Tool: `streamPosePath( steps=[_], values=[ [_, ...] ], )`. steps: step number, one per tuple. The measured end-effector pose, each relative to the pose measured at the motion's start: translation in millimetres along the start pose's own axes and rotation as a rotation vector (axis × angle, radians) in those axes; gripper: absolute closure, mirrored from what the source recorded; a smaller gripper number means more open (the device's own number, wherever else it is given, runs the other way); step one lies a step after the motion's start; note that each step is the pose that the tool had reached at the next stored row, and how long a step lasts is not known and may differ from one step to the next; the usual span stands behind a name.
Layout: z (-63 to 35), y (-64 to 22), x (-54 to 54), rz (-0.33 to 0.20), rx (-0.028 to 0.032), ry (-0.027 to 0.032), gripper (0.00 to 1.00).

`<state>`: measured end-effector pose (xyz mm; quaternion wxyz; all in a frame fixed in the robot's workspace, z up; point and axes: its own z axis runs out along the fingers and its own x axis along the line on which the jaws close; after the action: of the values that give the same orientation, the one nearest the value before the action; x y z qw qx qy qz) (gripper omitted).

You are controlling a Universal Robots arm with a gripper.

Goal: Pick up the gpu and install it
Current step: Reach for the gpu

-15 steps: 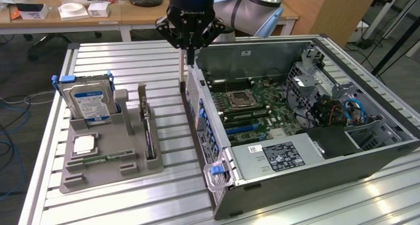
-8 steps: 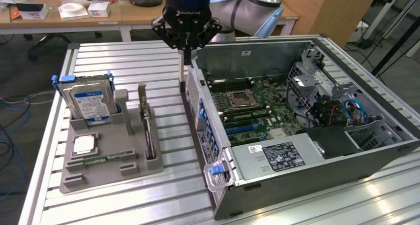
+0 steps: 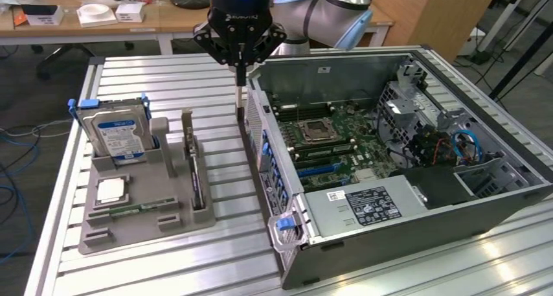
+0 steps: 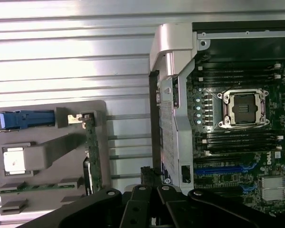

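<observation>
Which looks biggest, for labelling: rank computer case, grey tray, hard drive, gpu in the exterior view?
1. Open metal computer case
2. Grey plastic parts tray
3. Silver blue-labelled hard drive
4. Thin gpu card, edge-on: unsure versus drive

A narrow strip of bare worktop (image 3: 223,179) runs between the grey holder (image 3: 129,230) and the open computer case (image 3: 269,173); the pressed-together fingers (image 3: 239,89) hang above it. The case wall flanks one side, the gpu (image 3: 193,163), standing on edge, the other. Above the motherboard (image 3: 333,137) the case lies open; cables (image 3: 467,144) seem to crowd it toward the worktop's edge on the exterior view's right.
</observation>
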<state>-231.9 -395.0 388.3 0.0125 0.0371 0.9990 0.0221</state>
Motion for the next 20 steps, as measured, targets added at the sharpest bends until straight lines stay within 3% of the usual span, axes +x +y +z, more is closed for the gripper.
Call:
streamPosePath(
  steps=[20],
  values=[
    [-0.1, -0.5, 5.7, 0.000, 0.0001, 0.0001, 0.89]
  ],
)
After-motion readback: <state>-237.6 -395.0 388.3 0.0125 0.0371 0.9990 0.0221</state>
